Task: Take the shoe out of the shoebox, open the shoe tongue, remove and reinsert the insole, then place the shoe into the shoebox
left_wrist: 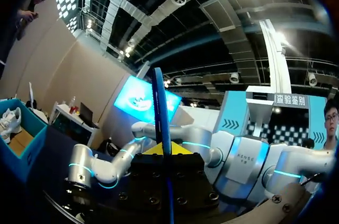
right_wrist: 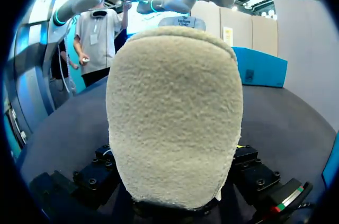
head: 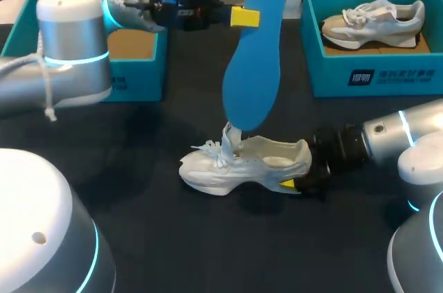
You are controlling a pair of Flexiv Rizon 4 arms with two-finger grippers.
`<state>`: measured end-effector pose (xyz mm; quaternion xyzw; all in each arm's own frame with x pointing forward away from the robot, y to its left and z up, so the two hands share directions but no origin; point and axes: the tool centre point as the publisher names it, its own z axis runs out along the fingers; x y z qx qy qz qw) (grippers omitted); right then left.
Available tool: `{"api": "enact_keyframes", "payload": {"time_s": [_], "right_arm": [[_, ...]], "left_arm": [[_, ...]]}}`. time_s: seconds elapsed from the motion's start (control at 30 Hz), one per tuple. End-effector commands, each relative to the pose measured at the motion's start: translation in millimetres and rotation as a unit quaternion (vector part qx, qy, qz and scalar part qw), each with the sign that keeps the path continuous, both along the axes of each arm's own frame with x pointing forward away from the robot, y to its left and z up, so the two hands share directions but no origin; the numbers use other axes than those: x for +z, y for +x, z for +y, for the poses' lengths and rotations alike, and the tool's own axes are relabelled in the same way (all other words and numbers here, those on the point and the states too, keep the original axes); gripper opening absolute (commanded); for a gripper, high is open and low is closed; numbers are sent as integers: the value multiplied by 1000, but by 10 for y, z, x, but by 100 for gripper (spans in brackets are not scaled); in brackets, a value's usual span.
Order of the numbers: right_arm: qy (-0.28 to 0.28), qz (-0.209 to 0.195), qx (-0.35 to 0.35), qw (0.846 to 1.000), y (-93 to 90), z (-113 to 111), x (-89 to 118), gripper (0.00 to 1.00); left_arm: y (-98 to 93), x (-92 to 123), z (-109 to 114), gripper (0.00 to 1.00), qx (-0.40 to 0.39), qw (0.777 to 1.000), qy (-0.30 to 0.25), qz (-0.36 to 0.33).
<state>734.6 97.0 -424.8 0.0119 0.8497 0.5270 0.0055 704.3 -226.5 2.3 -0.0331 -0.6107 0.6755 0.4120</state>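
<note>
Fingers (head: pixel 244 17) of my left gripper (head: pixel 255 17) clamp 1 insole (head: pixel 255 64) upright over the worktop's (head: pixel 173 251) middle, its lower end at the white shoe (head: pixel 242 165). My right gripper (head: pixel 294 183) meets the heel, which hides its grip: I cannot tell. 2 boxes: the far-left shoebox (head: pixel 138 78) is half hidden by my arm, and the far-right shoebox (head: pixel 374 75) holds a second shoe (head: pixel 374 23).

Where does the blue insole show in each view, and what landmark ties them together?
Head view: blue insole upright mid-table, above the white shoe.
Left wrist view: edge-on blue strip rising from the left gripper.
Right wrist view: not in it; the white shoe's heel fills it.
Shared landmark: teal shoebox holding a second shoe, in part in all three views.
</note>
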Motion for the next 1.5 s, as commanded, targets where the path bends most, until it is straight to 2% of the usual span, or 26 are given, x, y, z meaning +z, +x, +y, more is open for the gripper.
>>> {"api": "enact_keyframes", "payload": {"time_s": [0.03, 0.37, 0.57, 0.7, 1.07, 1.23, 1.5], "right_arm": [[-2, 0, -1, 1000, 5, 24, -45, 0], [-2, 0, -1, 1000, 5, 24, -45, 0], [-2, 0, -1, 1000, 5, 24, -45, 0], [-2, 0, -1, 1000, 5, 24, -45, 0], [-2, 0, -1, 1000, 5, 24, -45, 0], [-2, 0, -1, 1000, 5, 24, -45, 0], [-2, 0, -1, 1000, 5, 24, -45, 0]], "left_arm": [[-70, -3, 34, 0, 108, 992, 59, -8], [-70, -3, 34, 0, 108, 992, 59, -8], [-239, 112, -40, 0, 188, 978, 68, -55], [-283, 173, -143, 0, 214, 972, 84, -51], [-346, 319, -215, 0, 229, 967, 111, -10], [-361, 317, -204, 0, 239, 958, 149, 48], [-351, 261, -189, 0, 248, 949, 161, 109]]}}
